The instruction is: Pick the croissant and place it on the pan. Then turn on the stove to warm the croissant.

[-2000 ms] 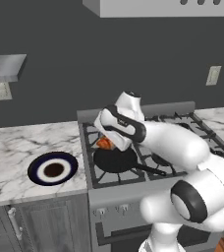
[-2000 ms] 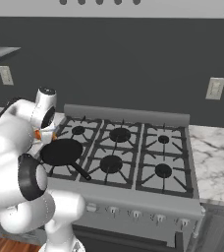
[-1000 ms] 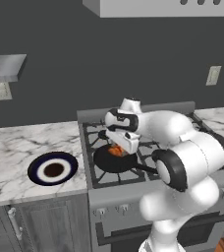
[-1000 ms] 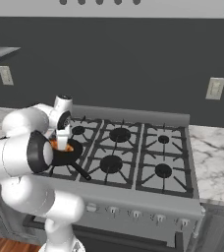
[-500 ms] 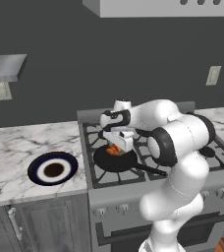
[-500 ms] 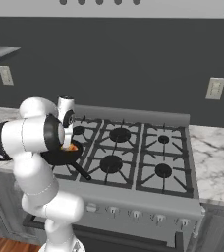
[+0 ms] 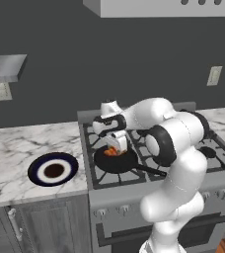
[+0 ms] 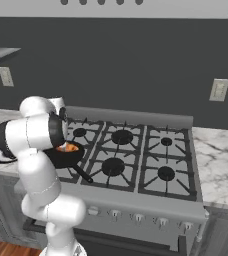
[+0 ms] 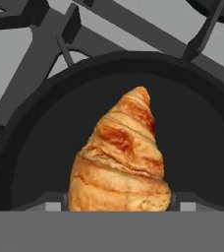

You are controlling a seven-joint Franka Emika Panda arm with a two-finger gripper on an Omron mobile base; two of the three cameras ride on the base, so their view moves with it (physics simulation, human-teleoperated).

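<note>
A dark charcoal wall ran behind the kitchen, carrying cream outlet plates on the right and on the left. A pale grey range hood hung overhead. The white grey-veined marble countertop sat on grey wood-grain cabinets with a slim metal handle. A strip of reddish-brown wood floor showed low down.

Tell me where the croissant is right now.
The croissant sits at the tool, over the black pan on the stove's front-left burner, right of the blue plate.
</note>
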